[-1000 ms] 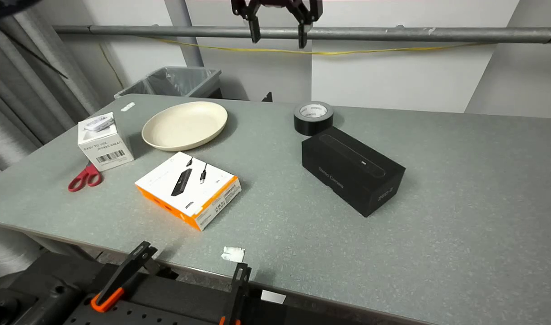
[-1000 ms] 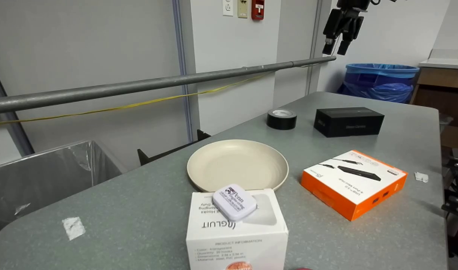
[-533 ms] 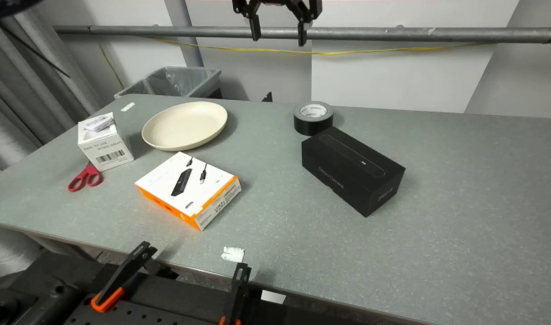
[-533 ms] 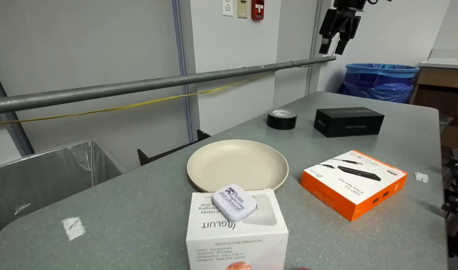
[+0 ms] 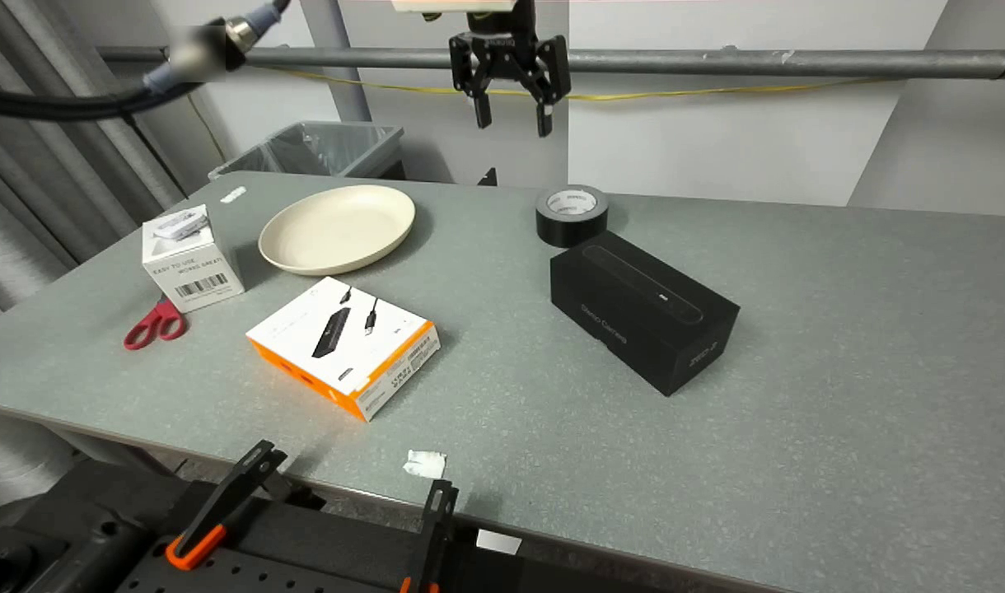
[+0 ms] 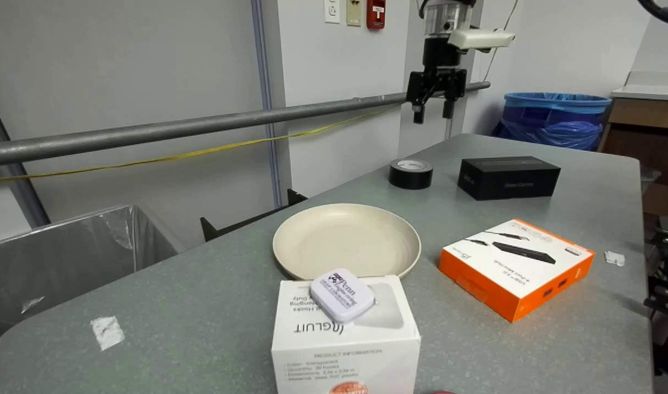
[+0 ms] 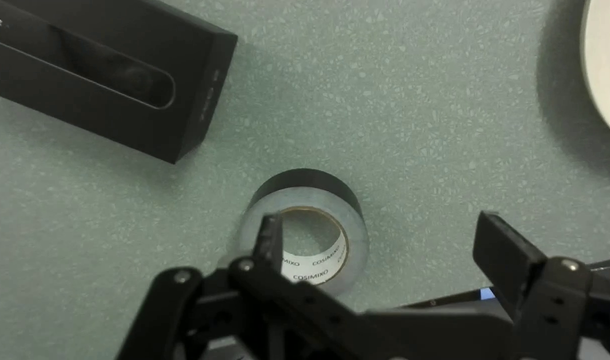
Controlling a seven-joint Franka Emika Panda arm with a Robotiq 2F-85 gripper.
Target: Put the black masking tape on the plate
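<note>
The black masking tape point(image 5: 570, 235) lies flat on the grey table near its back edge, at one end of the black box. It also shows in an exterior view point(image 6: 410, 178) and in the wrist view point(image 7: 358, 240). The cream-white plate point(image 5: 338, 229) lies empty to the left of the tape; it shows in an exterior view point(image 6: 345, 241) and partly at the wrist view's right edge point(image 7: 607, 65). My gripper point(image 5: 514, 128) is open and empty, above table height near the tape. In the wrist view one finger point(image 7: 270, 240) overlaps the tape's image; the gripper point(image 7: 380, 222) is apart from it.
The black box point(image 5: 642, 309) lies close beside the tape. A white and orange box point(image 5: 346, 346), a small white box point(image 5: 193, 268) with a small white case on top, and red scissors point(image 5: 155, 324) are around the plate. A grey bin point(image 5: 313, 148) and a pipe point(image 5: 717, 62) are behind the table.
My gripper has come down and shifted a little toward the tape, still open. More of the arm and a cable have come into view. The tape, plate and boxes have not moved.
</note>
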